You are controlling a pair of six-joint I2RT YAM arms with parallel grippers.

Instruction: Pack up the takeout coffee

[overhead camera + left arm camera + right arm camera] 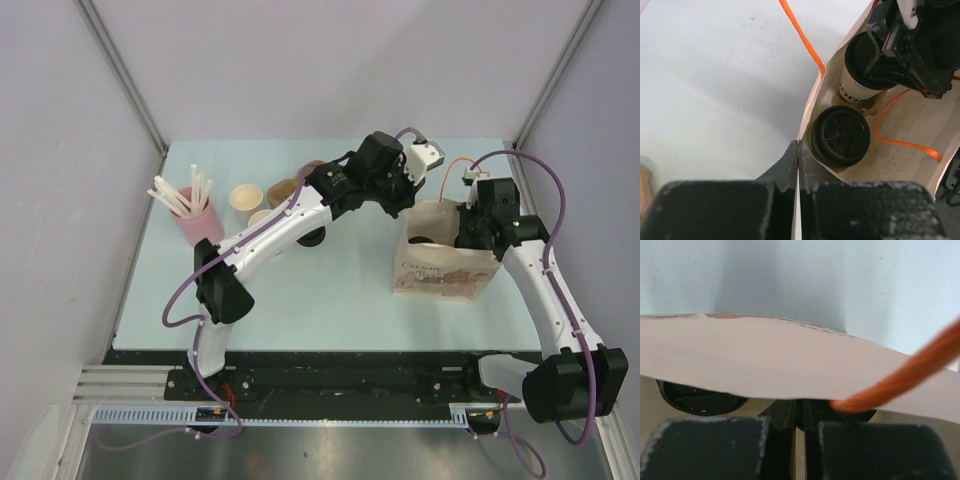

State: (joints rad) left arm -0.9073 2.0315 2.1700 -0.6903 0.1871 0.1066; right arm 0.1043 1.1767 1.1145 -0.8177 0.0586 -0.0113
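Observation:
A pale printed paper bag (440, 268) stands at the table's right, orange cord handles (805, 37) on its rim. Inside it are two takeout coffee cups with black lids. The nearer cup (841, 136) shows mostly its lid. The white-sided cup (856, 89) stands behind it, partly hidden by my right gripper (880, 55). My left gripper (798, 145) is shut on the bag's left wall edge, with paper pinched between the fingers. My right gripper (802, 412) is shut inside the bag, and black lids (700, 399) peek out under it.
A pink cup of white straws (198, 218) stands at the back left. Lidless paper cups (245, 197) cluster next to it, under my left arm. A dark round thing (313, 237) lies below that arm. Grey walls enclose the table on three sides.

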